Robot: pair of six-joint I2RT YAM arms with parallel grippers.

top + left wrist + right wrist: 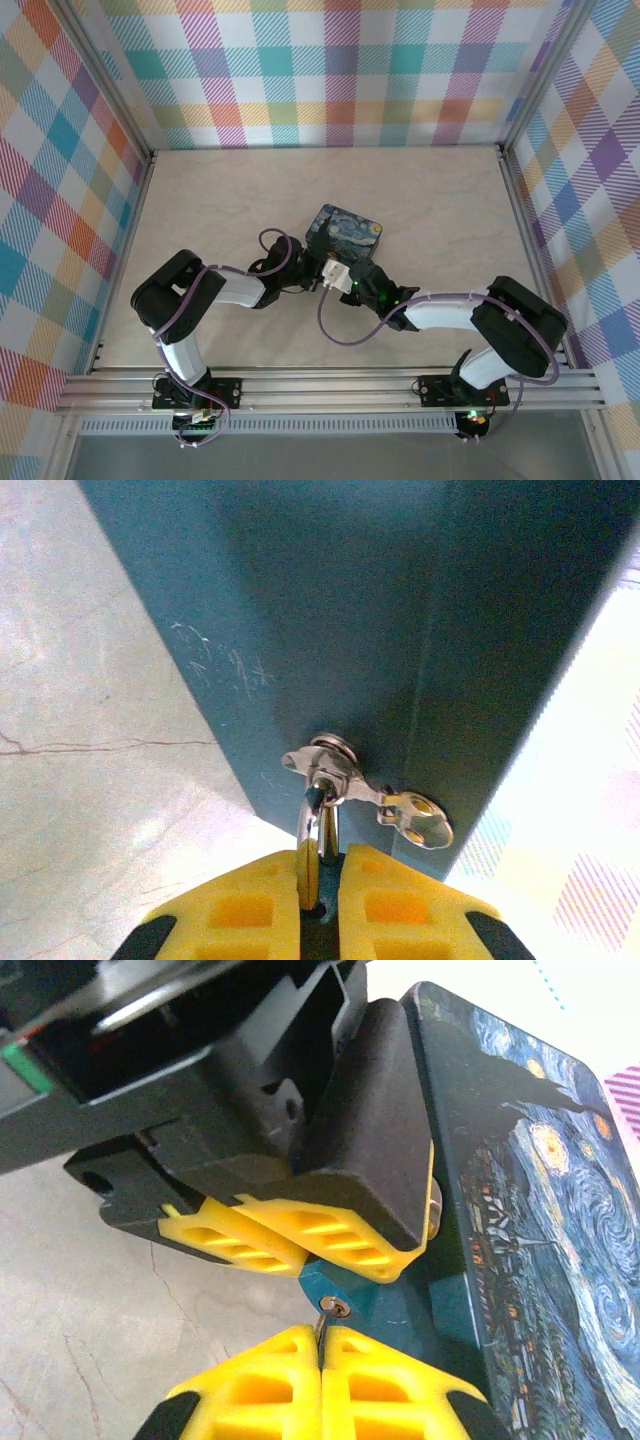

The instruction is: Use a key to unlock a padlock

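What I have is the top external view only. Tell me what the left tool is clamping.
Observer: In the left wrist view the left tool is shut on the padlock, whose silvery shackle hangs at the hasp on the tin.
Operator: Now report the right tool.
Observer: In the right wrist view the right tool is shut on the key, with the key's tip at the keyhole in the blue padlock body.
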